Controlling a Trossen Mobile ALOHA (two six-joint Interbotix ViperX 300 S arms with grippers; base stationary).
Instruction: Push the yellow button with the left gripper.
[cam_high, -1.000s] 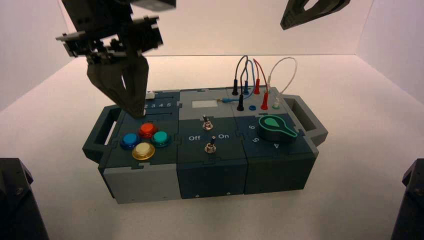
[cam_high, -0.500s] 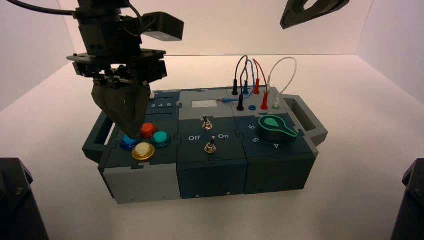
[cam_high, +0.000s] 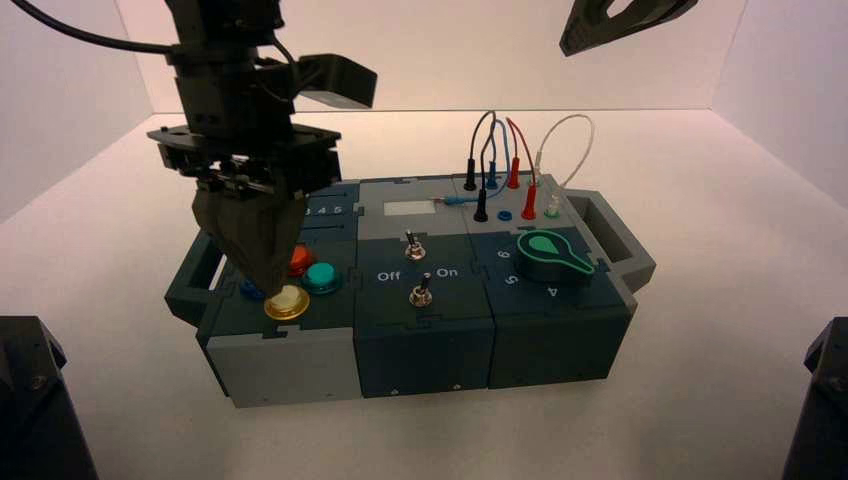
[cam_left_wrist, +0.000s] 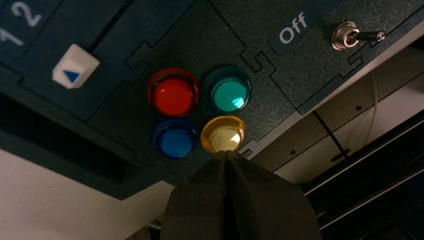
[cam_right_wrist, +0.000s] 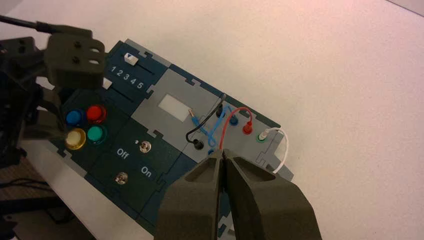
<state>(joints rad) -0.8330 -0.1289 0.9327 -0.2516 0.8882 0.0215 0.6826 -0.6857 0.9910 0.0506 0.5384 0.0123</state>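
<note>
The yellow button (cam_high: 287, 303) sits at the front of a cluster of coloured buttons on the left part of the box (cam_high: 300, 370). It also shows in the left wrist view (cam_left_wrist: 223, 134) and the right wrist view (cam_right_wrist: 75, 138). My left gripper (cam_high: 275, 284) is shut, and its tip (cam_left_wrist: 226, 152) is at the yellow button's edge; I cannot tell whether it touches the cap. The red button (cam_left_wrist: 173, 93), teal button (cam_left_wrist: 228, 91) and blue button (cam_left_wrist: 174, 138) stand beside it. My right gripper (cam_right_wrist: 222, 152) is shut and empty, high above the box's wire end (cam_high: 620, 20).
Two toggle switches (cam_high: 411, 243) (cam_high: 422, 293) stand by the "Off" and "On" lettering in the middle. A black and green knob (cam_high: 552, 256) and plugged wires (cam_high: 500, 160) are on the right. A white slider (cam_left_wrist: 75, 66) stands near the numbers. Box handles (cam_high: 622, 240) stick out at both ends.
My left gripper has come almost straight down to the yellow button. The right arm has not moved.
</note>
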